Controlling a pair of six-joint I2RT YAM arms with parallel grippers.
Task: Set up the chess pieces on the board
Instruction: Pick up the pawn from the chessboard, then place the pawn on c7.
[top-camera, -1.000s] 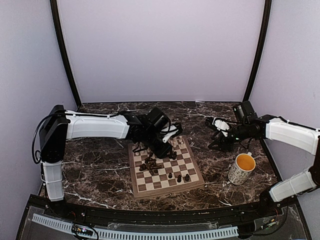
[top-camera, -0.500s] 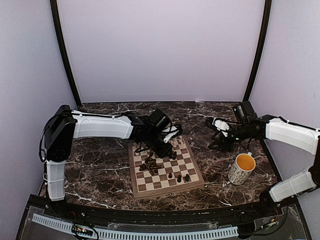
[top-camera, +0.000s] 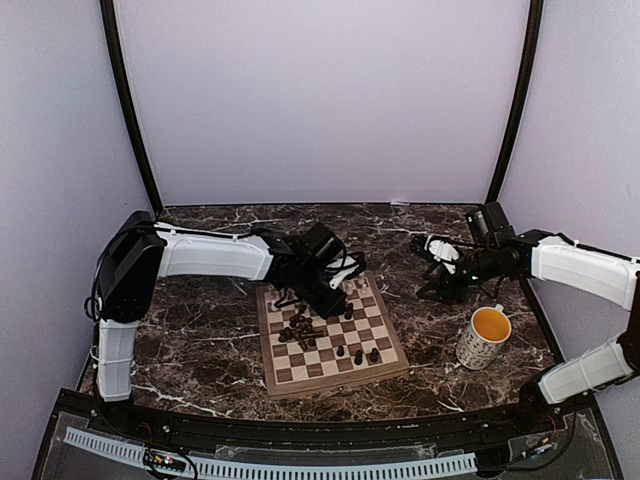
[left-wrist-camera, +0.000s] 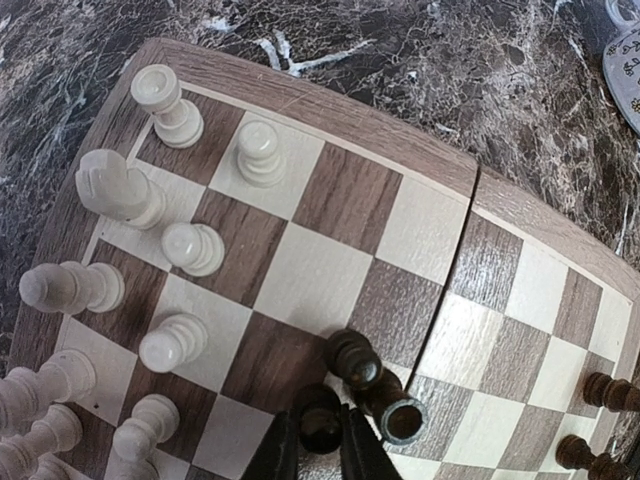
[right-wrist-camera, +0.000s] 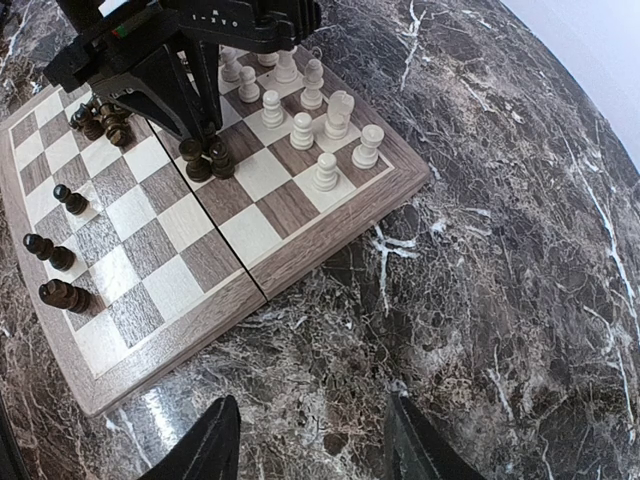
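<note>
At board seam: I see the left gripper (left-wrist-camera: 322, 452) clamped on a dark piece (left-wrist-camera: 320, 425); two more dark pieces (left-wrist-camera: 352, 358) stand just beside it.
Board (top-camera: 385, 368): lies flat on the marble table (right-wrist-camera: 500, 250), between both arms.
Cream pieces (left-wrist-camera: 180, 248): grouped at the board's far end.
Right gripper (right-wrist-camera: 312, 440): I read its fingers as apart and empty, above bare marble beside the board.
Mug (top-camera: 487, 335): right of the board, not touching it.

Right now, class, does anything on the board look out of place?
Yes: a clump of dark pieces sits jumbled on the board, some apparently lying down, not one per square. The cream pieces stand upright.
</note>
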